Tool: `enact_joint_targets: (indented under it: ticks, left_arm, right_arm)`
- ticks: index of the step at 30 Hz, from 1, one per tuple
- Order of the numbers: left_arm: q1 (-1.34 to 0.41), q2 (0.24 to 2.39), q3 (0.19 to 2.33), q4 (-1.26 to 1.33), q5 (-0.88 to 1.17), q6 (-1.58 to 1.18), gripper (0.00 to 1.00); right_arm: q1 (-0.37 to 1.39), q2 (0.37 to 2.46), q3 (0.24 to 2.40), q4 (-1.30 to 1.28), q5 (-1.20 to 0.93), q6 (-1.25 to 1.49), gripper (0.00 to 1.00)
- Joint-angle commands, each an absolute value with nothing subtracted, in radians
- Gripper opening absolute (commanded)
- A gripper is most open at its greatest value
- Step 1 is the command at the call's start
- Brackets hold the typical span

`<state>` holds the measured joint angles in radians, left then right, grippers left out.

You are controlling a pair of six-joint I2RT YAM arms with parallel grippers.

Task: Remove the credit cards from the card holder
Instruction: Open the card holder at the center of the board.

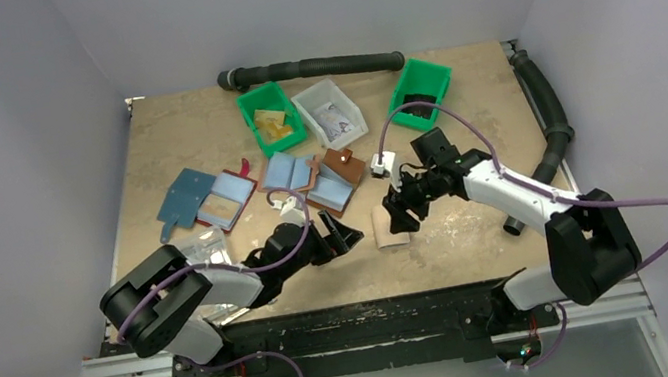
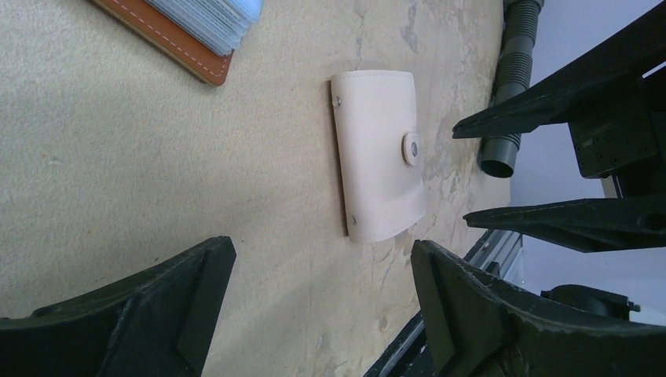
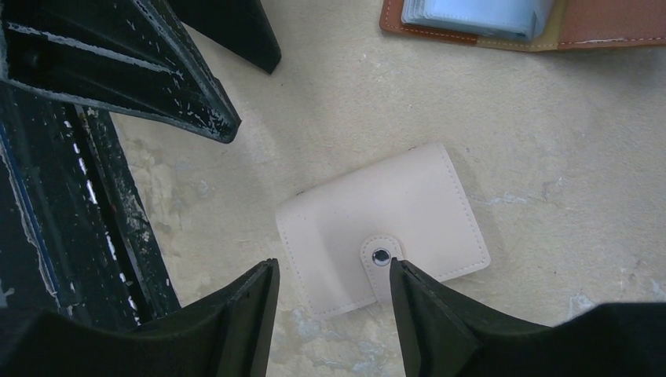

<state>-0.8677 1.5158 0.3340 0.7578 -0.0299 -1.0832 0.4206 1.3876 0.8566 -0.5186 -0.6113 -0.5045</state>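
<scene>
The card holder [image 1: 389, 230] is a cream, stitched case lying flat and shut on the table, its snap tab [image 3: 382, 256] fastened. The credit cards are hidden. My right gripper [image 3: 334, 271] hovers just over the card holder [image 3: 369, 212], open, with one fingertip [image 3: 400, 271] at the snap tab and the other off the holder's edge. My left gripper [image 2: 322, 255] stands open a short way to the left of the card holder [image 2: 377, 149], low over bare table, holding nothing. The two grippers [image 1: 343, 238] [image 1: 402, 213] face each other across the holder.
Brown wallets with blue lining [image 1: 226, 201] [image 1: 329, 179] lie open behind the grippers, with a blue-grey one [image 1: 185, 197] further left. Green bins [image 1: 270, 118] [image 1: 420, 89] and a clear box [image 1: 329, 111] stand at the back. A black hose [image 1: 311, 68] runs along the far edge.
</scene>
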Motion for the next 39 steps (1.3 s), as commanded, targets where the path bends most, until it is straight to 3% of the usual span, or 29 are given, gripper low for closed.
enact_joint_targets:
  ticks: [1,11,29,39]
  left_arm:
    - [-0.883,1.552,0.338,0.776,-0.034,-1.107,0.91]
    - [-0.909,1.667,0.431,0.752,-0.027,-1.146,0.89]
    - [-0.943,1.885,0.583,0.603,-0.009,-1.248,0.64]
    - [-0.943,1.878,0.58,0.591,-0.011,-1.238,0.59]
  right_arm:
    - [0.445,1.395,0.87,-0.483,-0.584,-0.483,0.6]
    - [0.477,1.432,0.869,-0.432,-0.426,-0.432,0.53]
    - [0.561,1.527,0.866,-0.399,-0.26,-0.411,0.46]
    - [0.563,1.524,0.868,-0.395,-0.231,-0.406,0.25]
